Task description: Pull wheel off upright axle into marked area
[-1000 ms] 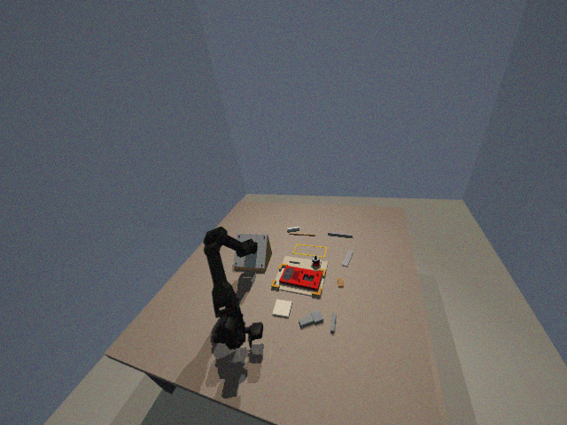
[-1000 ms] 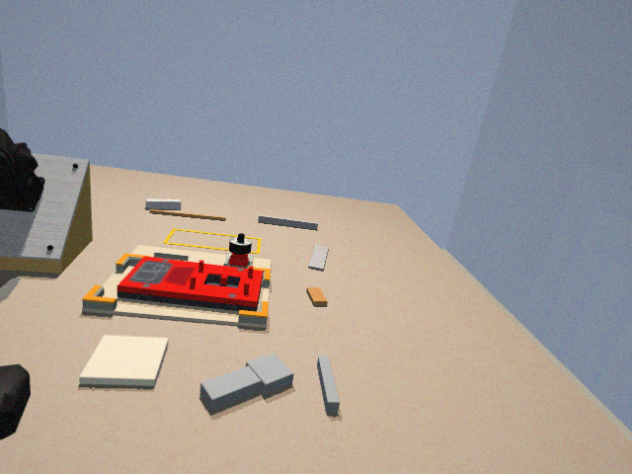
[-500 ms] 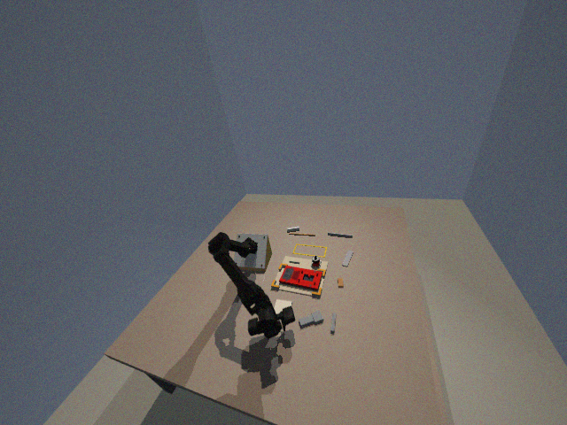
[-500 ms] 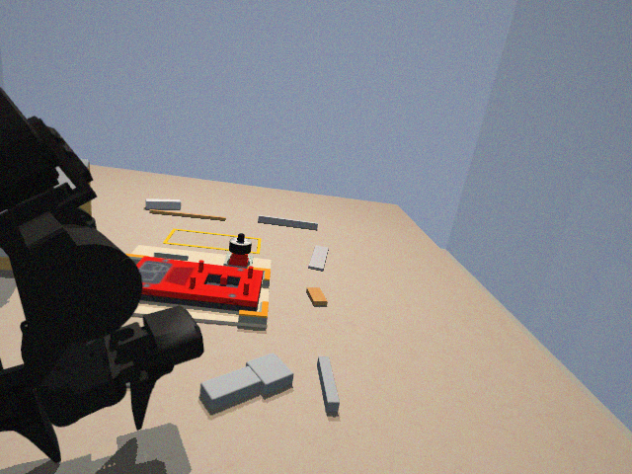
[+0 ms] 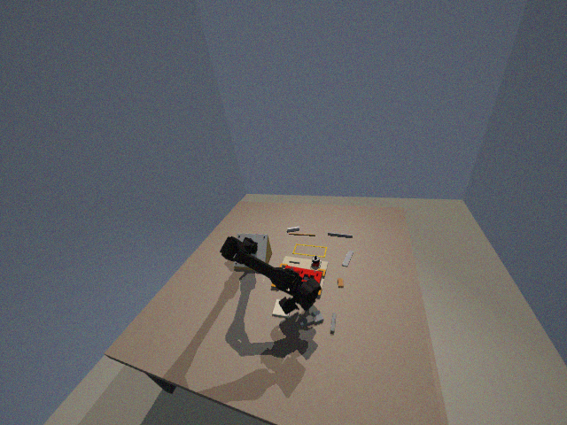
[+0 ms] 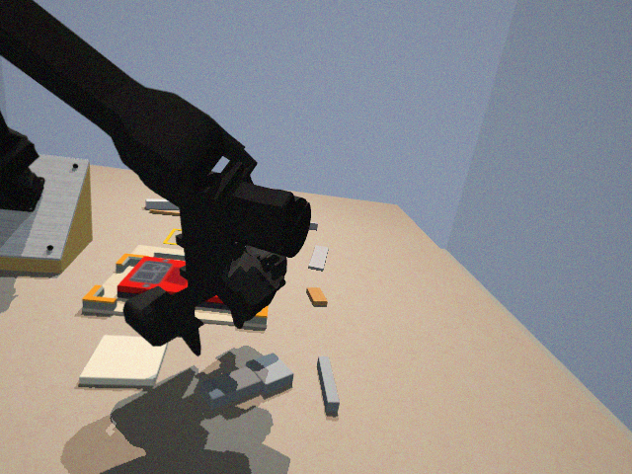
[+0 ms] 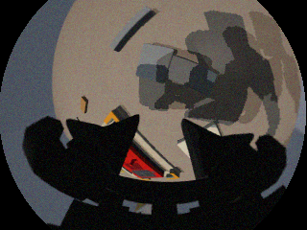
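The wheel (image 5: 315, 260), dark with a light band, sits on the upright axle at the back right of the cream base, beyond the red block. The arm hides it in the exterior view. The marked area (image 5: 311, 245) (image 6: 169, 236) is a yellow outline behind the base, partly hidden in the exterior view. My gripper (image 5: 303, 311) (image 6: 219, 338) (image 7: 160, 119) is open and empty. It hangs above the table in front of the base, near the grey blocks, well away from the wheel.
The red block (image 5: 298, 270) (image 6: 137, 280) (image 7: 144, 165) lies in the base between orange corners. A cream slab (image 5: 279, 308) (image 6: 123, 356), joined grey blocks (image 6: 277, 374) (image 7: 155, 55) and a grey bar (image 5: 333, 322) (image 6: 327, 385) (image 7: 133, 30) lie in front. An orange piece (image 5: 340, 282) (image 6: 316, 296) lies right.
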Controlling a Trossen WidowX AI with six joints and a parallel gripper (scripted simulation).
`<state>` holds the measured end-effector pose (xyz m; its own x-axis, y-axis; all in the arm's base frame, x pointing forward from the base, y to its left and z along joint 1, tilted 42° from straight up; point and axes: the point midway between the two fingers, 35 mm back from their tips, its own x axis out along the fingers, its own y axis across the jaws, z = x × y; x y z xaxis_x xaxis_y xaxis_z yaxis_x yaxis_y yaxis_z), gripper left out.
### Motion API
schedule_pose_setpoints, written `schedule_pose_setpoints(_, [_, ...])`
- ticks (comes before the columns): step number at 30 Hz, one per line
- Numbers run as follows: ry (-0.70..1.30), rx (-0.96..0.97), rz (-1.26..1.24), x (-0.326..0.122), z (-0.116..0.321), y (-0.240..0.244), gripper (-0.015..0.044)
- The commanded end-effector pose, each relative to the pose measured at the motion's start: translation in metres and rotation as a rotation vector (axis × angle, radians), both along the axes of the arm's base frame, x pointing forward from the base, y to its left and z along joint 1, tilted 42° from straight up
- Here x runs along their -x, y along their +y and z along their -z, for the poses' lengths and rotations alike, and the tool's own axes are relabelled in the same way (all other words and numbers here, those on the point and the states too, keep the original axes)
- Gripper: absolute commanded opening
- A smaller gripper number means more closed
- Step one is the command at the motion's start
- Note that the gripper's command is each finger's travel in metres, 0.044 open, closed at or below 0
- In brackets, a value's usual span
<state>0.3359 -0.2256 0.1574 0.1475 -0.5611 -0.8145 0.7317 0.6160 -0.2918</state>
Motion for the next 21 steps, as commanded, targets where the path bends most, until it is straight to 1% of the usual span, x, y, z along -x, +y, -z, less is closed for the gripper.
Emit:
schedule_pose_setpoints(1, [0.082, -0.013, -0.068, -0.018, 0.02, 0.037, 0.03])
schedule_pose_setpoints(11, [0.28, 0.005, -0.247, -0.039, 0.065, 0.133, 0.03])
schedule_pose_setpoints(21, [0.47, 0.108, -0.433, -0.033, 0.101, 0.225, 0.03])
